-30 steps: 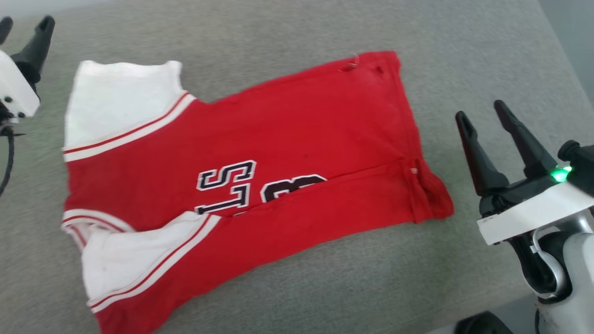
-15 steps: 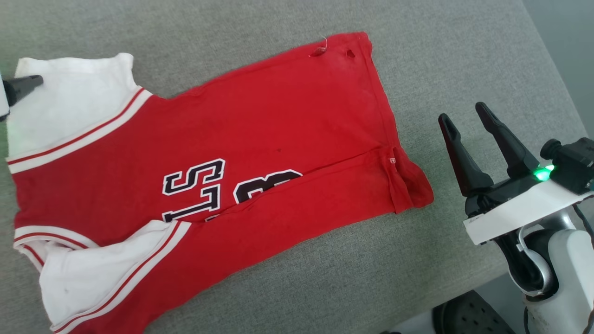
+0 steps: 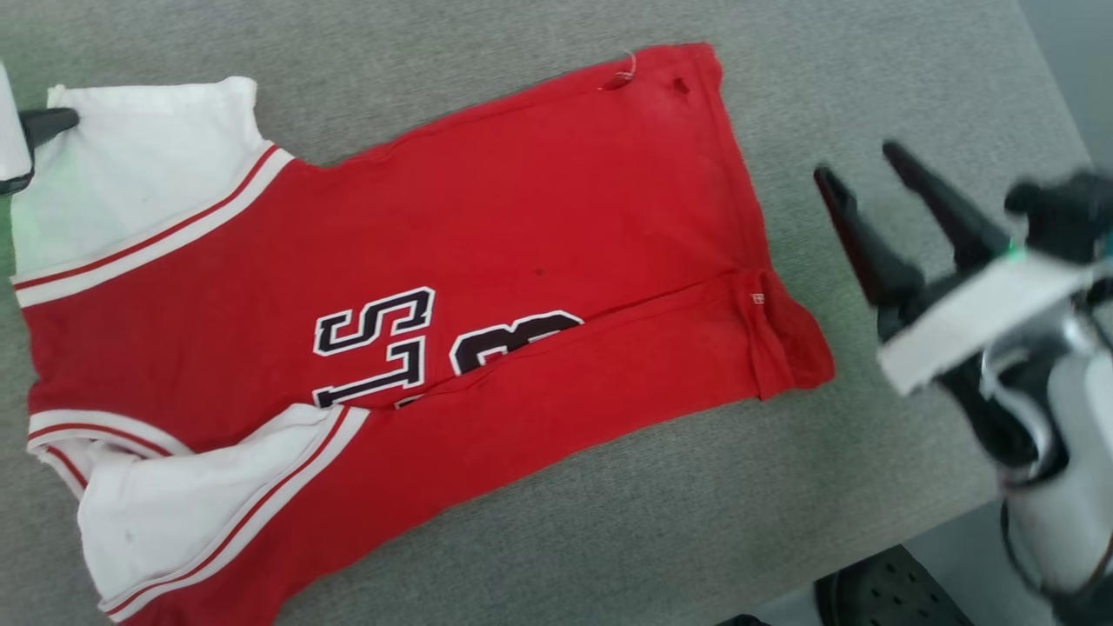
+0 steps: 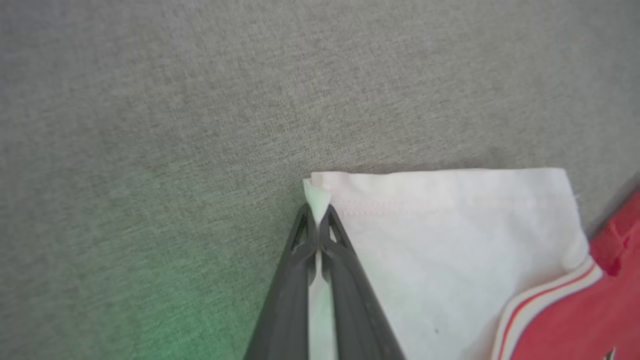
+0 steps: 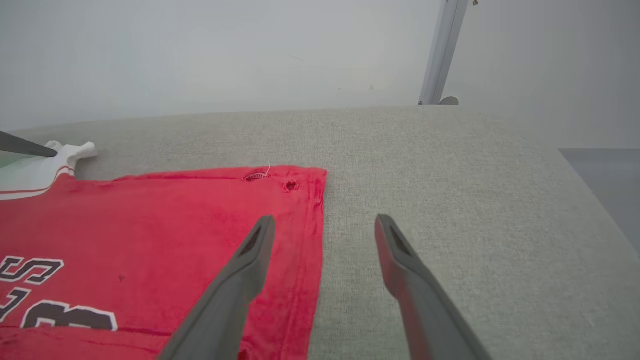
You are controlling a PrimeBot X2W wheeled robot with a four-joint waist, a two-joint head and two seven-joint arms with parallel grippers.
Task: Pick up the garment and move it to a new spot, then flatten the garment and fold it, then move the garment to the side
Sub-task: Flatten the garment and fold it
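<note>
The garment (image 3: 539,261), a red jersey, lies spread out on the grey cloth-covered table (image 3: 869,69), with its two white sleeves at one end and its hem (image 3: 739,200) at the other. Its near long side is folded over onto the front, so the fold hides the lower part of the black, white-outlined lettering (image 3: 409,343). The near sleeve (image 3: 183,496) is folded over with that side and lies on top of the front, while the far sleeve (image 3: 139,165) lies flat and open. At the garment's far hem corner there is a small hole (image 3: 679,84), with a loose thread (image 3: 619,76) just beside it. The left hand (image 4: 316,215) is at the outer corner of the far sleeve, its two dark fingers pressed together and pinching that corner; a small peak of white cloth sticks out past the fingertips in the left wrist view. A faint green glow lies on the table beside that sleeve. The right hand (image 3: 856,163) is off the garment's hem end, over bare table and apart from the cloth, with its fingers spread and nothing between them. It is blurred in the head view. In the right wrist view one of its fingers (image 5: 240,280) lines up with the red hem edge and the other with the grey table beside it.
</note>
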